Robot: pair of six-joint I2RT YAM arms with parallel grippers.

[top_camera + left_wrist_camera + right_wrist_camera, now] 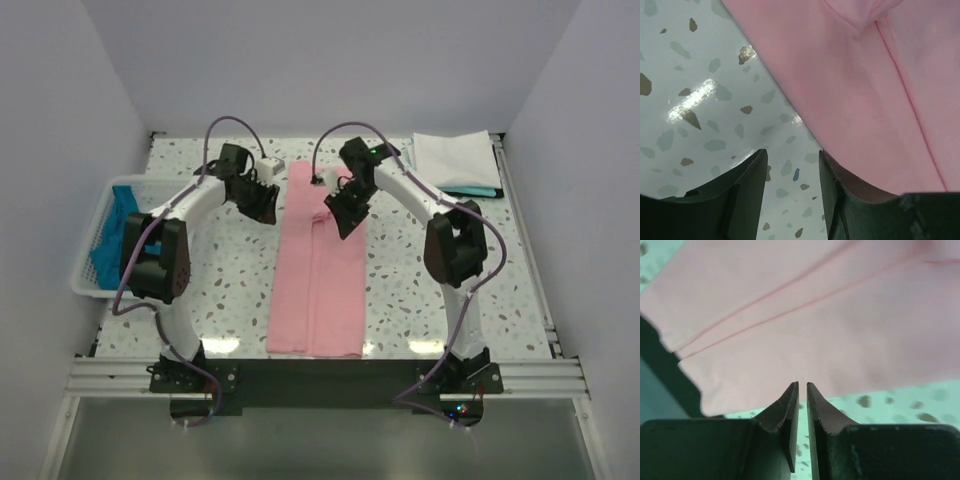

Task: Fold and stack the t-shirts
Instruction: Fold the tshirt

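A light pink t-shirt (318, 290) lies folded lengthwise into a long strip down the middle of the table. It also shows in the left wrist view (865, 100) and the right wrist view (805, 315). My left gripper (267, 210) is open and empty just off the strip's left edge near its far end; its jaws (792, 152) frame bare table, one finger above the cloth edge. My right gripper (340, 222) hovers over the strip's far right part; its jaws (802, 385) are nearly closed with nothing between them.
A folded white t-shirt (455, 158) lies on a teal-blue one (472, 192) at the back right corner. A white lattice basket (88, 262) at the left edge holds teal-blue cloth (115, 235). The speckled table (420, 290) has rails along its near and right edges.
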